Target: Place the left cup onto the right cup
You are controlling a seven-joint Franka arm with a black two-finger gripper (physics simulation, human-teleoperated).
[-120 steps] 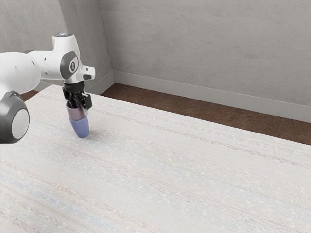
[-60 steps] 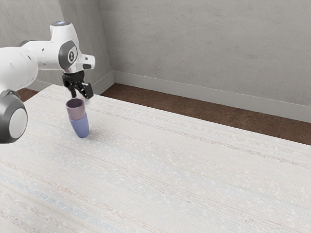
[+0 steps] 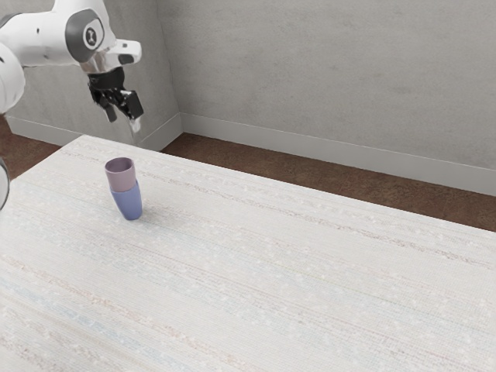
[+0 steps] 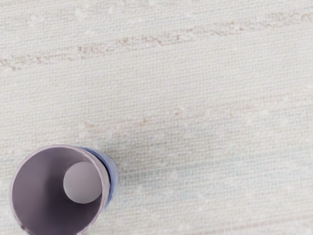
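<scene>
The pale, streaky table [image 3: 294, 294] fills the near ground, and its near and right-hand edges are cut off by the exterior view. Toward its far corner at the exterior view's left, just in from the far edge, the mauve cup [image 3: 120, 173] stands upright inside the blue cup [image 3: 129, 204]. The mauve cup's lower part is hidden within the blue one, so how deep it sits cannot be told.

In the wrist view the mauve cup [image 4: 39, 205] shows its open mouth and pale round bottom, with its rim partly cut off. The blue cup [image 4: 112, 175] is a thin crescent beside that rim, with bare table [image 4: 205, 98] around both.

Above and beyond the cups, well apart from them, the gripper [image 3: 124, 119] hangs with its fingers spread and nothing between them. The white arm [image 3: 46, 39] runs out past the exterior view's left edge. Behind it are a brown floor [image 3: 349, 182], a pale skirting board [image 3: 325, 147] and a grey wall [image 3: 325, 70].
</scene>
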